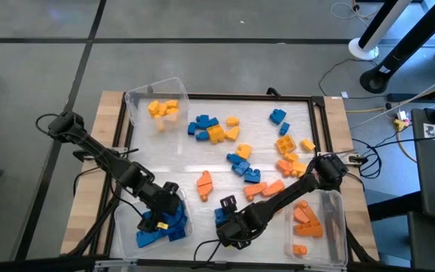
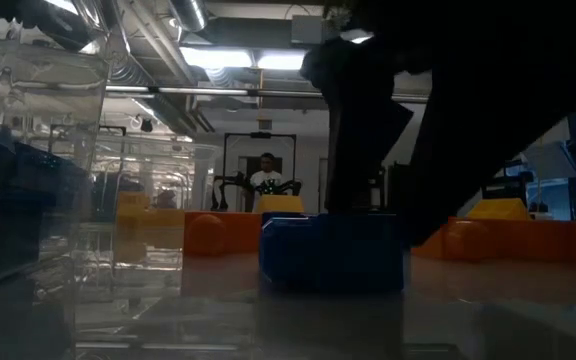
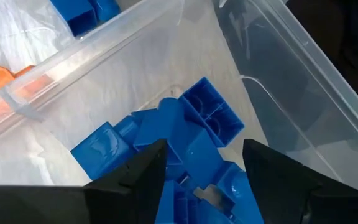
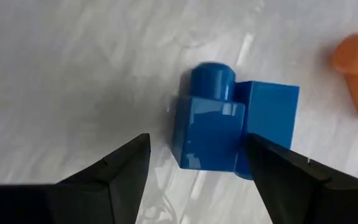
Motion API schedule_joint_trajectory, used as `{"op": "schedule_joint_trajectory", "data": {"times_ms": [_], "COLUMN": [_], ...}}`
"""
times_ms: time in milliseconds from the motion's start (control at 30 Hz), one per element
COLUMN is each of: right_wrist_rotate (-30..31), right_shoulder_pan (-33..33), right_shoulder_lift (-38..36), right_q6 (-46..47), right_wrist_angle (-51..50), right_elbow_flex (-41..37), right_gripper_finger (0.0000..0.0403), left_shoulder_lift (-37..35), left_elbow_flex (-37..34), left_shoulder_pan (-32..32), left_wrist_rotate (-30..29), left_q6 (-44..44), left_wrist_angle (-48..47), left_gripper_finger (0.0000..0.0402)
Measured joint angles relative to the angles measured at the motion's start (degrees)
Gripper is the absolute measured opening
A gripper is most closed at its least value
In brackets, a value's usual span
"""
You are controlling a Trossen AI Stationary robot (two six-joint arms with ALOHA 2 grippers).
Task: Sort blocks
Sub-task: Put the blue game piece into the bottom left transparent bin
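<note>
Blue, orange and yellow blocks (image 1: 244,155) lie scattered on the white mat. My right gripper (image 1: 226,221) is open, low over the mat near the front edge. Its fingers stand on either side of a blue block (image 4: 219,127) that rests on the mat; the block also shows in the low view (image 2: 333,250). My left gripper (image 1: 163,205) is open and empty over the near-left clear bin (image 1: 127,227). It points down at the blue blocks (image 3: 191,140) piled in that bin. My right gripper's fingers come from above and stand on either side of the blue block, which lies on the mat. One fingertip (image 4: 272,168) shows right at the block's side edge (image 4: 244,149); I cannot tell whether it touches.
A clear bin (image 1: 138,102) at the far left holds yellow blocks. A clear bin (image 1: 337,227) at the near right holds orange blocks. An orange block (image 1: 204,181) lies between the two grippers. A black frame (image 1: 225,96) borders the mat.
</note>
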Motion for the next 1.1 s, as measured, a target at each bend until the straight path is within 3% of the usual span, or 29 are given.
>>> {"op": "schedule_joint_trajectory", "data": {"times_ms": [700,1100], "right_wrist_rotate": [-1.85,0.99], "right_shoulder_pan": [0.44,0.76], "right_shoulder_lift": [0.75,0.46], "right_q6": [8.20,14.35], "right_wrist_angle": [1.83,2.61], "right_elbow_flex": [-1.66,-1.46], "right_gripper_finger": [0.0264,0.0264], "left_shoulder_lift": [0.00,0.00], "left_elbow_flex": [0.00,0.00], "left_shoulder_pan": [-0.02,0.00], "left_wrist_rotate": [0.02,0.02], "left_q6": [-0.12,-0.18], "left_wrist_angle": [-0.08,0.01], "left_gripper_finger": [0.0198,0.0198]}}
